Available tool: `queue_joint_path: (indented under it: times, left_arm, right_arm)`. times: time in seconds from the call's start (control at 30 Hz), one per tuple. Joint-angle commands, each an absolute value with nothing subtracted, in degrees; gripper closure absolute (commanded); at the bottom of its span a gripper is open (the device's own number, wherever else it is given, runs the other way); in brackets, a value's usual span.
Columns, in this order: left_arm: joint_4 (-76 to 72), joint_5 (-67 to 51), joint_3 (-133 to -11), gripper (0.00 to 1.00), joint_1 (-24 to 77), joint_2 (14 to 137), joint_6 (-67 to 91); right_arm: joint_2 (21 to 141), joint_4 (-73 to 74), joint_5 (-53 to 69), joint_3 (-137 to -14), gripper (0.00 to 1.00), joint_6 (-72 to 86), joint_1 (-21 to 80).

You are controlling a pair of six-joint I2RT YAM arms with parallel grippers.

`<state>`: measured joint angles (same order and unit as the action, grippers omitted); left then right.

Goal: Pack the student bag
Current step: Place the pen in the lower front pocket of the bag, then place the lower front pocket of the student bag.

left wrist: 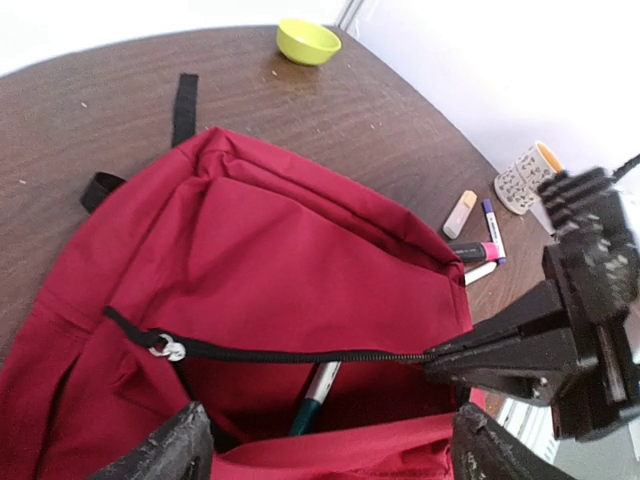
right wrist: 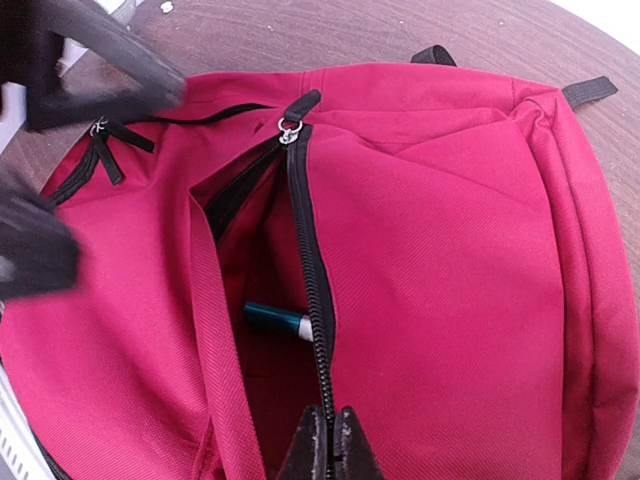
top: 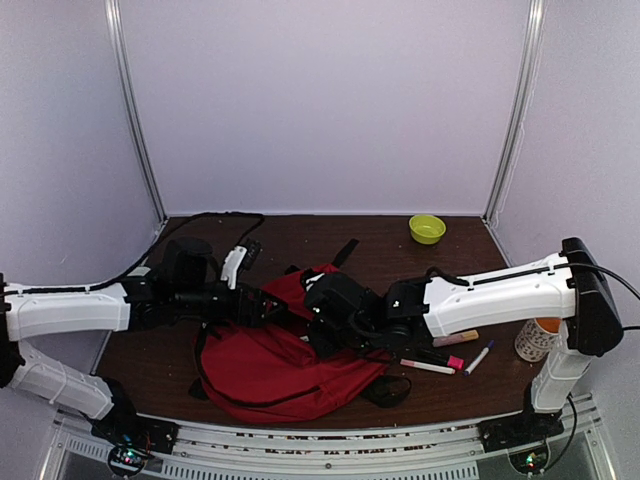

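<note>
The student bag point(top: 270, 365), dark red with black straps, lies flat in the middle of the table. Its front pocket gapes along a black zipper point(left wrist: 300, 350). A teal and white marker point(left wrist: 318, 395) lies inside the pocket, and the right wrist view shows the marker point(right wrist: 275, 320) under the zipper edge. My left gripper point(left wrist: 330, 450) hovers open over the pocket mouth with nothing between its fingers. My right gripper point(right wrist: 328, 440) is shut on the zipper edge at the pocket's end and holds it taut. In the top view the left gripper point(top: 262, 303) and right gripper point(top: 322, 318) meet over the bag's upper part.
A green bowl point(top: 427, 228) stands at the back right. Right of the bag lie a tan stick point(left wrist: 459, 213), a blue pen point(left wrist: 493, 228), a pink highlighter point(left wrist: 475, 250) and a white marker point(top: 425, 366). A patterned mug point(top: 538, 340) stands by the right arm's base.
</note>
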<state>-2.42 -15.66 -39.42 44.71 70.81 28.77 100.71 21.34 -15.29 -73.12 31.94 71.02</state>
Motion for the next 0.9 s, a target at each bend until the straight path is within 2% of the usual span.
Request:
queue_joint_path:
  times: [0.0, 0.27, 0.4, 0.57, 0.7, 0.87]
  left_arm:
    - [2.27, -9.63, -37.28, 0.15, 44.48, 64.55, 25.57]
    - [3.64, -8.89, -32.29, 0.17, 44.58, 56.79, 25.7]
    - [4.15, -8.72, -31.39, 0.18, 44.62, 55.11, 25.93]
    - [4.89, -8.67, -31.6, 0.19, 44.59, 53.89, 25.5]
    - [5.48, -8.53, -32.22, 0.19, 44.56, 53.45, 24.97]
    - [6.08, -8.38, -32.77, 0.2, 44.56, 52.99, 24.55]
  right_arm:
    - [100.47, 21.65, -16.76, -73.94, 1.0, 32.54, 71.36]
    - [101.07, 22.09, -15.11, -74.22, 0.99, 33.11, 71.36]
    - [100.52, 23.28, -15.55, -74.56, 0.78, 33.05, 71.37]
    - [98.64, 26.88, -19.09, -75.14, 0.68, 33.09, 71.37]
    - [96.26, 30.62, -23.9, -74.97, 0.55, 34.26, 71.13]
    - [92.64, 38.77, -35.71, -73.08, 0.39, 41.79, 69.94]
